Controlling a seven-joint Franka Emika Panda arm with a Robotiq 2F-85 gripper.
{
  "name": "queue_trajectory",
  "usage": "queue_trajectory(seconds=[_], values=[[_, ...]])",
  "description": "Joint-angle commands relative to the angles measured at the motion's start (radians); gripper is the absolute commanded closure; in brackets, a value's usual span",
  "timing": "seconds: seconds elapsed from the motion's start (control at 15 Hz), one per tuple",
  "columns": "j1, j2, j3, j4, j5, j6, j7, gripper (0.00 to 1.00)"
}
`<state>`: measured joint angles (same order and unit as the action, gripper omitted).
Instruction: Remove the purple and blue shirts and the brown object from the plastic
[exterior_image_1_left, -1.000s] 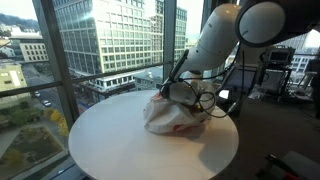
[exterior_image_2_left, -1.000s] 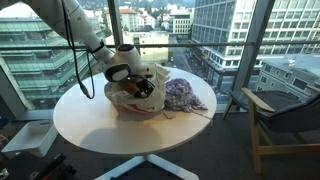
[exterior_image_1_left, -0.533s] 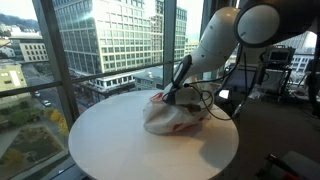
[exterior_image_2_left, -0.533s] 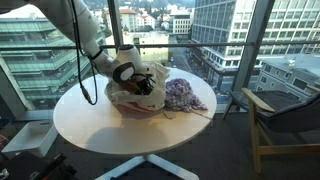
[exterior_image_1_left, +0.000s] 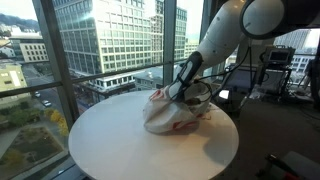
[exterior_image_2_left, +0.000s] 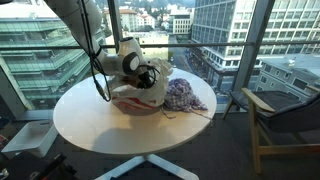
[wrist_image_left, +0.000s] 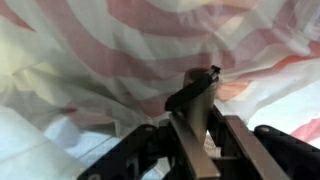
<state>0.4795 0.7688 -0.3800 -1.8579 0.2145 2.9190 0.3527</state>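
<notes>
**End effector clamped on the brown object at the bag**

In the wrist view the end effector (wrist_image_left: 212, 135) has its fingers (wrist_image_left: 188, 150) drawn in against the brown object (wrist_image_left: 204, 98), a small wood-coloured piece standing up between them. Right behind it is the wrinkled plastic bag (wrist_image_left: 90, 60), with red and pink stripes showing through its thin wall. In both exterior views the plastic bag (exterior_image_1_left: 172, 115) (exterior_image_2_left: 130, 98) sits on the round white bench (exterior_image_1_left: 120, 145) (exterior_image_2_left: 100, 125), with the arm's end at its top. A purple cloth (exterior_image_2_left: 185, 95) lies on the bench just beside it.
</notes>
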Motion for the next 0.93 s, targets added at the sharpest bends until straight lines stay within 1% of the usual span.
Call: queue_trajectory(seconds=[0.0,0.07,0.4,0.53,0.73,0.87], values=[[0.0,-0.125,-0.011,-0.028,-0.122,-0.091,0.054,0.84],[-0.012,-0.147,0.0,-0.023,-0.148,-0.126,0.059,0.84],[-0.135,-0.252,0.127,0.0,-0.225,-0.389,0.024,0.84],[-0.171,-0.281,0.157,0.003,-0.258,-0.468,0.033,0.84],[-0.218,-0.333,0.199,-0.011,-0.287,-0.537,0.036,0.84],[-0.235,-0.379,0.217,-0.036,-0.298,-0.536,0.051,0.84]])
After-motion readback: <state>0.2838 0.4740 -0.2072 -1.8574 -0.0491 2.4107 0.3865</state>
